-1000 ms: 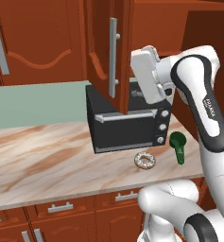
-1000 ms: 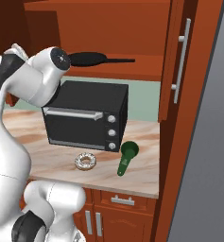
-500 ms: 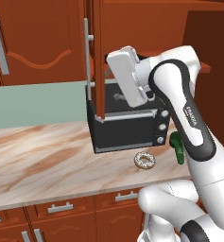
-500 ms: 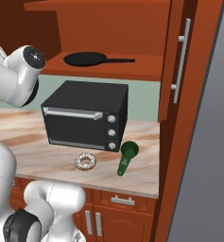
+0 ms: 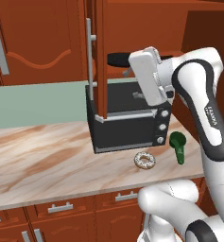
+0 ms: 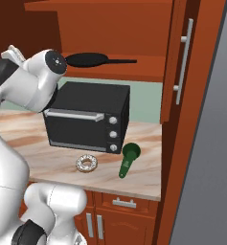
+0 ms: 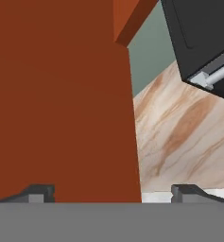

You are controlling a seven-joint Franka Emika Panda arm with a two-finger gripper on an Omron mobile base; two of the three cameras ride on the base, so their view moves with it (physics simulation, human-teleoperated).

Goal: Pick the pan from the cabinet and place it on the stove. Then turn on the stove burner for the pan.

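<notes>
A: Reddish-brown wood is filling the left of your hand view: that is the cabinet [image 5: 100, 56] door, swung out edge-on at the upper middle of the left base view.

B: And the hand [image 7: 112, 193]?

A: Its tips are standing wide apart with nothing between them, so you are carrying nothing. I judge the door is standing out like that to leave you a way in to the shelf.

B: Where is the pan [image 6: 86, 59] sitting?

A: It is lying flat on the cabinet's lower shelf, upper middle of the right base view, handle pointing toward the right of the frame. Nothing else is showing on that shelf. It is sitting above the black toaster oven [image 6: 86, 116].

B: And on the surface [image 5: 38, 156]?

A: A doughnut [image 6: 86, 163] and a green scoop [image 6: 128, 159] are lying in front of the oven, near each other but apart.
</notes>
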